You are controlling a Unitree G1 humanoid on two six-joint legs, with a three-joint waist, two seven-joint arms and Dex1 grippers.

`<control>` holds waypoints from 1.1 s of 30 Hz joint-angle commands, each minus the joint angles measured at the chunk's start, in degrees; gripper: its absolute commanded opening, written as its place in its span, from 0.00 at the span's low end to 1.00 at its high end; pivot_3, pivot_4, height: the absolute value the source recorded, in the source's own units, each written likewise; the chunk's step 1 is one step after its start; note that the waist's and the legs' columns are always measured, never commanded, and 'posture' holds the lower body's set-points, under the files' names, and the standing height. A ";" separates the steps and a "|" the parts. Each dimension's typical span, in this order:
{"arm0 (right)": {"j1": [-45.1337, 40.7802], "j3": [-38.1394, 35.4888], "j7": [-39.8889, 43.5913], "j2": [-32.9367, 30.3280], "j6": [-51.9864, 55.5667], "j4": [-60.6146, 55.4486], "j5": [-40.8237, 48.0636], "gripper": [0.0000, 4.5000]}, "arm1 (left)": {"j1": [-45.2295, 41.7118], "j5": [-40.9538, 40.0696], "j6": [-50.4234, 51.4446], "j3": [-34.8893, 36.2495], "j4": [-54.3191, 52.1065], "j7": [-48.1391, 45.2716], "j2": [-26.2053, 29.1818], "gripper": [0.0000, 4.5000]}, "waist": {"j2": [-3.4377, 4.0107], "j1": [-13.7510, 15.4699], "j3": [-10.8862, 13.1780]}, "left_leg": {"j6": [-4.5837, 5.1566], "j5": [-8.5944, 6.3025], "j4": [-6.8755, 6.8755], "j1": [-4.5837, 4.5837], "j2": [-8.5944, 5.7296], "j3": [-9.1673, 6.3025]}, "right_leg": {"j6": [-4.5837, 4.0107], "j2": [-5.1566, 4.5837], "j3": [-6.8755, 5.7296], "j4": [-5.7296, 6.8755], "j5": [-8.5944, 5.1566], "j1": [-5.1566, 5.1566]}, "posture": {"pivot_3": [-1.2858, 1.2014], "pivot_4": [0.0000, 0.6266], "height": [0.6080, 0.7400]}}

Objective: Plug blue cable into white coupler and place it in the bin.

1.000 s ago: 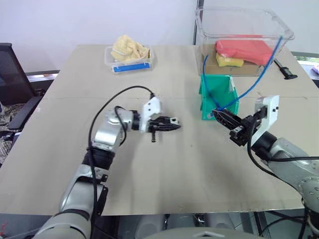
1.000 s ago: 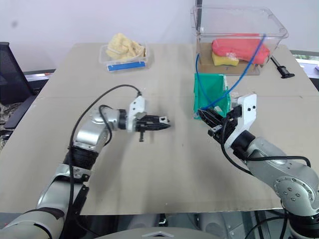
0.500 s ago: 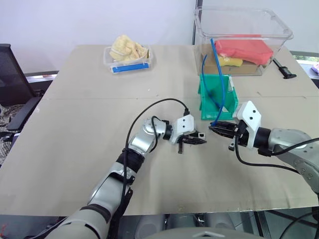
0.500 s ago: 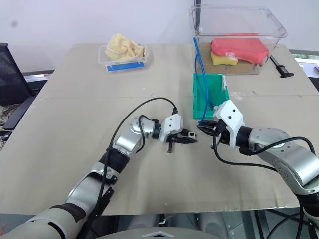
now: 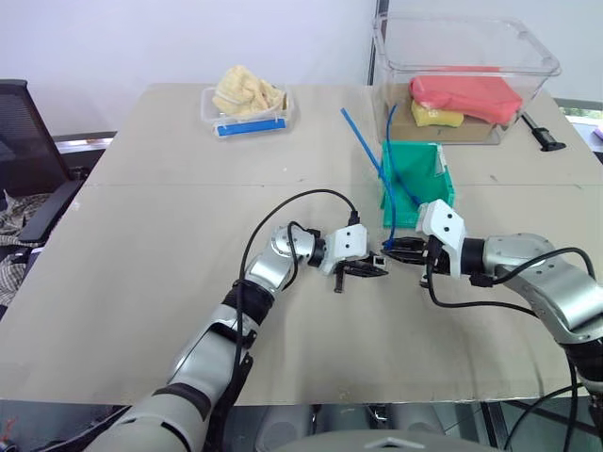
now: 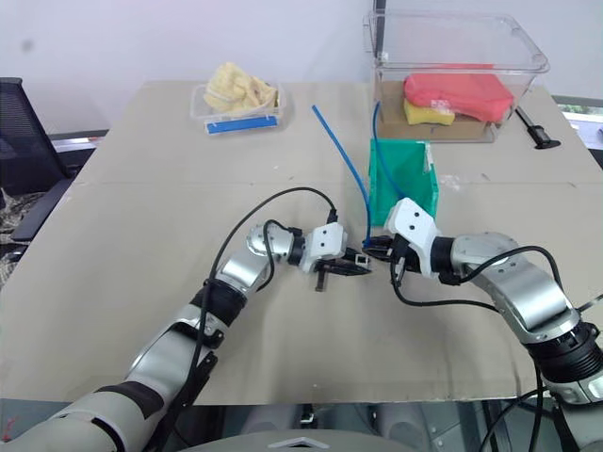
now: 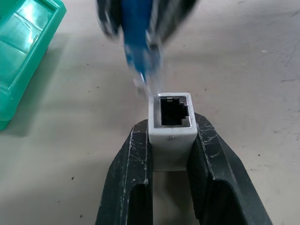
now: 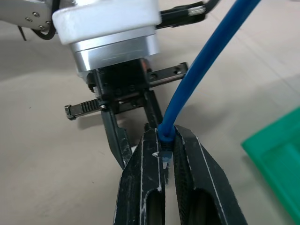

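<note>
Cable plug facing coupler socket — not yet seated
Left gripper (image 7: 171,140) clamps tiny white plastic coupler (image 7: 171,126); right gripper (image 8: 164,143) pinches thin bright blue cable (image 8: 201,70) — teal-green plastic bin (image 5: 415,179) just behind

Beige table (image 5: 141,282) w/ centre seam; plain white wall (image 5: 188,38) behind; black office chair (image 5: 24,141) at left.
</note>
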 commanded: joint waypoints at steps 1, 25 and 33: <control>-0.44 0.43 2.48 0.42 -0.70 0.23 -1.65 0.00 | -1.04 0.36 -0.95 0.14 0.03 -0.31 -0.34 0.09 | 0.00 0.04 0.00 | 0.00 0.00 0.00 0.00 0.00 0.00 | 0.00 0.00 0.00 0.00 0.00 0.00 | 0.52 0.24 1.00; -5.02 3.09 16.46 -0.63 -0.50 8.40 -6.63 0.00 | -1.17 0.27 -1.41 0.38 0.30 -0.39 -0.70 0.09 | 0.01 0.11 -0.04 | 0.00 0.00 0.04 0.07 -0.01 -0.02 | 0.00 0.00 -0.02 0.03 0.01 0.05 | 0.52 0.24 1.00; -7.07 4.88 18.35 -0.09 -0.12 10.48 -8.74 0.00 | -1.13 0.72 -2.27 0.13 0.51 -0.26 -0.80 0.09 | 0.01 0.12 -0.04 | 0.00 0.00 0.04 0.07 -0.01 -0.01 | 0.00 -0.01 -0.01 0.04 0.01 0.05 | 0.52 0.24 1.00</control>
